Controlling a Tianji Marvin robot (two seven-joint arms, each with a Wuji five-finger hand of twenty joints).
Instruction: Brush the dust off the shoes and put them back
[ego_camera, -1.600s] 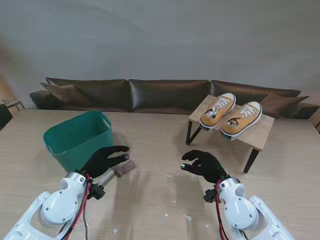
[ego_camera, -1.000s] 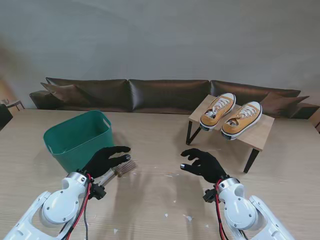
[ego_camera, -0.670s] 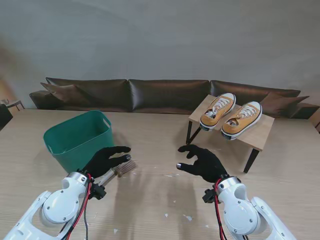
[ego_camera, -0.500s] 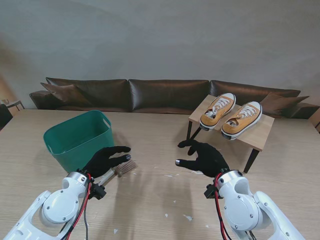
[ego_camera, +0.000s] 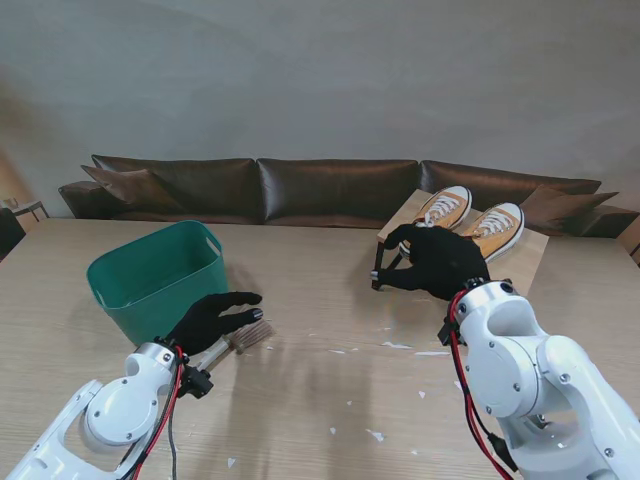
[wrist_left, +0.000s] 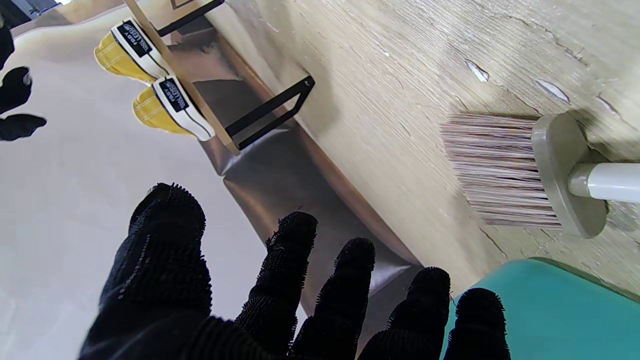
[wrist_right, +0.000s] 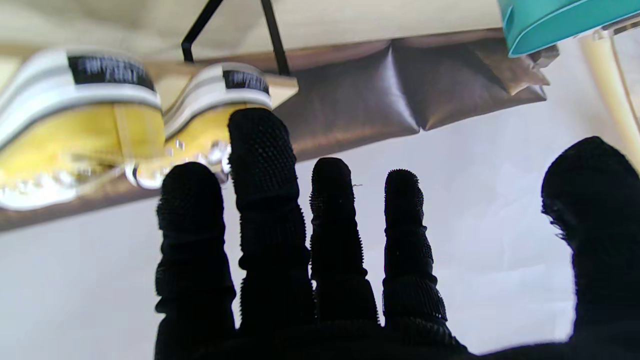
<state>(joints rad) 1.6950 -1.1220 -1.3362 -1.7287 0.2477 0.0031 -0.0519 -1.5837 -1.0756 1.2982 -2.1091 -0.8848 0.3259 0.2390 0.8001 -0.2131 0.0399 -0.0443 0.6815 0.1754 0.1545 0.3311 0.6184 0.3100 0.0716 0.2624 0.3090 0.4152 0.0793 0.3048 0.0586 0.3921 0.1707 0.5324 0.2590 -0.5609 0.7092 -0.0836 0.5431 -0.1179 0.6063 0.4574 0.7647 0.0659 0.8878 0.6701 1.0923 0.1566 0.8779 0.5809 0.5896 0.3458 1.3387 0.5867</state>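
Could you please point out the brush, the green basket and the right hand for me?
brush (wrist_left: 500, 170), left wrist view, on the bristles.
green basket (ego_camera: 150, 290), stand view, on its front wall.
right hand (ego_camera: 440, 262), stand view, on the back of the glove.

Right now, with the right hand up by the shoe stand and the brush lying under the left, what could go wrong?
1. The right hand is closing in front of the two yellow shoes, which sit side by side; grasping one may nudge the other off the small wooden stand.
2. The stand looks light on thin legs, so a push could shift it.
3. The left hand hovers open over the brush, not gripping it, and could knock it toward the green tub.
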